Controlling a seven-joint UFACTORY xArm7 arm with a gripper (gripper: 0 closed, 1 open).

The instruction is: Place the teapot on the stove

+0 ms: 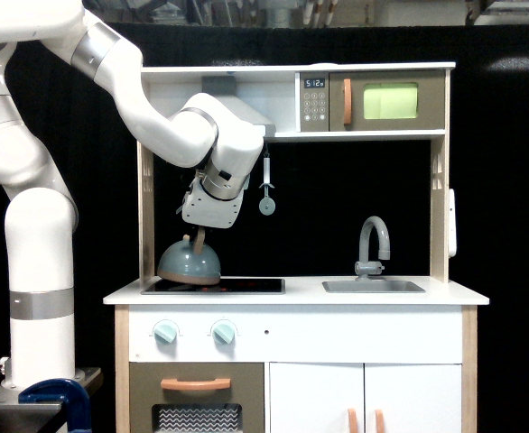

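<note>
The grey-green teapot (pixel 189 262) sits low over the left part of the black stove (pixel 246 285), its tan base rim at or just above the glossy surface; I cannot tell whether it touches. My gripper (pixel 197 238) comes down from above and is shut on the teapot's tan arched handle. The white arm reaches in from the exterior view's left, under the shelf of the toy kitchen.
A grey faucet (pixel 374 244) and sink basin (pixel 373 286) lie to the exterior view's right of the stove. A utensil (pixel 266 203) hangs under the shelf beside the wrist. The kitchen's left side post (pixel 144 216) stands close to the teapot. Microwave (pixel 386 101) above.
</note>
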